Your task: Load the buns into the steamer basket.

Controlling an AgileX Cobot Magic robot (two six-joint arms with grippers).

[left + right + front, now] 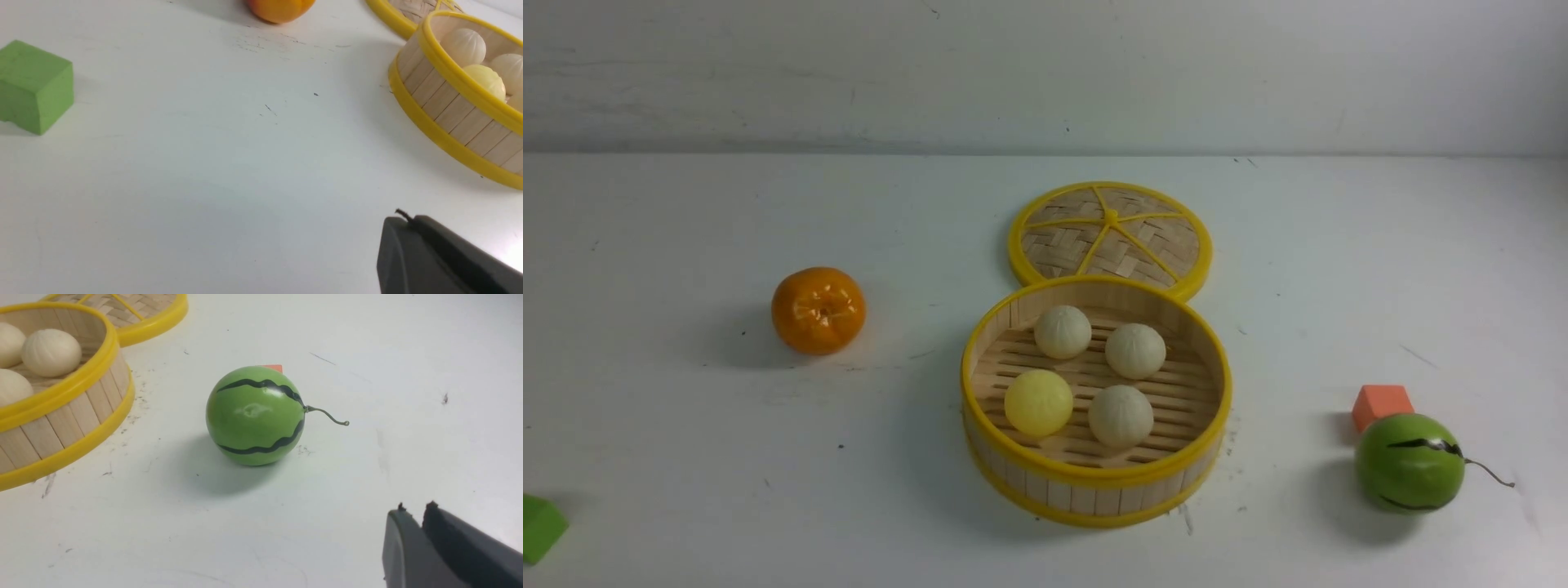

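Front view: steamer basket (1097, 482) sits mid-counter (686, 457), all four buns inside on the slatted floor — three cream-white (1063, 331) (1135, 350) (1121, 416), one pale yellow (1038, 403). Woven lid (1110, 237) lies flat just behind the basket, touching its far rim. Orange (818, 309) well to the left; green block (539, 527) at near-left edge. Green striped ball (1409, 462) near right, orange block (1381, 405) just behind it. No arms in this view.

Left wrist view: left gripper (408, 222) pressed together, empty, low over bare counter; basket well apart from it.

Right wrist view: right gripper (414, 512) with a thin slit between its tips, holding nothing; basket well apart, striped ball between
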